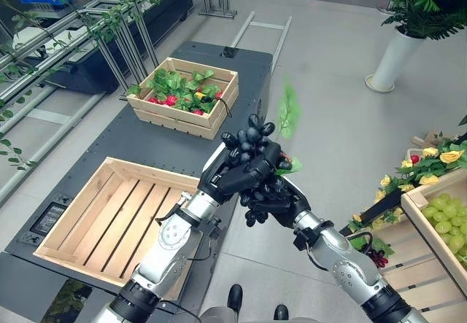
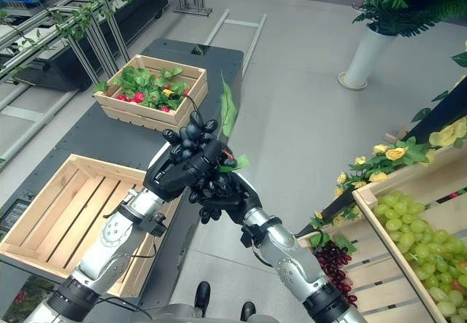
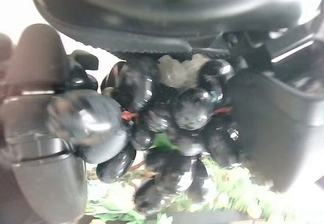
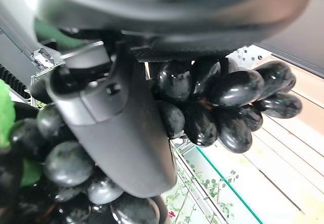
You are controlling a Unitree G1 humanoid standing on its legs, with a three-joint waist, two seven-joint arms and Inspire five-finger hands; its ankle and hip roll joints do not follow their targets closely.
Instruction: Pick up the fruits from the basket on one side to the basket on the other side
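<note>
Clutching one bunch of dark purple-black grapes (image 1: pixel 252 144) mid-air between them, left hand (image 1: pixel 232 173) and right hand (image 1: pixel 276 200) both curl fingers round it, over the floor beside the empty slatted wooden crate (image 1: pixel 87 217). Risk: if one hand lets go before the other has a firm hold, loose grapes probably tear off or the bunch drops short of the crate.

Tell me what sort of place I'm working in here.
Probably a mock fruit stall or harvest demo in an indoor hall: wooden crates on a dark table, green grapes among flowers, and a potted plant on the grey floor.
</note>
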